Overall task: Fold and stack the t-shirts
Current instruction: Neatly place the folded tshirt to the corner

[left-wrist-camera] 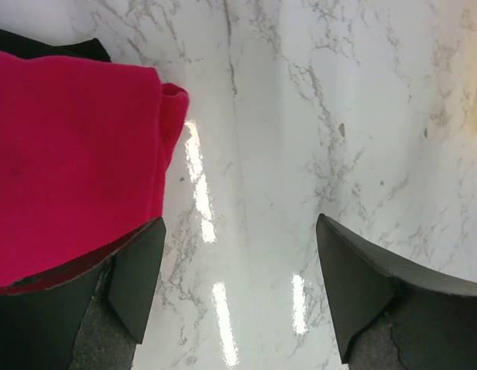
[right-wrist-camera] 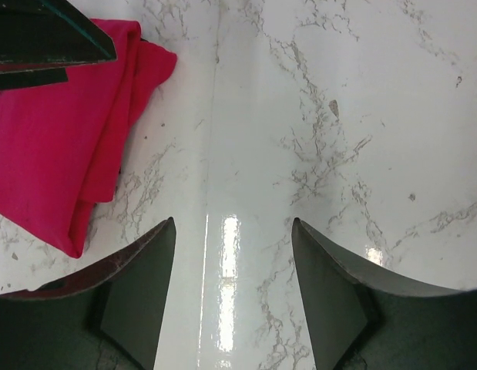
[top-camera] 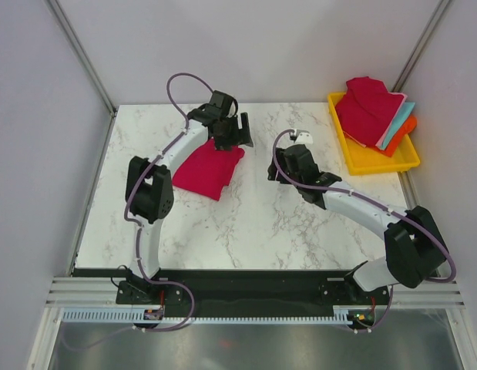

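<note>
On the marble table (top-camera: 261, 231), the left claw (left-wrist-camera: 240, 223) and right claw (right-wrist-camera: 233, 222) are held wide, empty; the folded shirt (left-wrist-camera: 68, 154) just beside the left claw may be snagged open by a finger.

Crimson t-shirt (top-camera: 211, 171) — white grey-veined table (top-camera: 253, 223) — yellow tray (top-camera: 371, 161), seemingly plain.

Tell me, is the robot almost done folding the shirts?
Not yet. One red t-shirt lies folded on the table, so that looks done. Nothing is in hand: the left gripper and right gripper are open and empty. A loose pile of red, teal and orange shirts waits in the yellow tray, so most is left.
</note>
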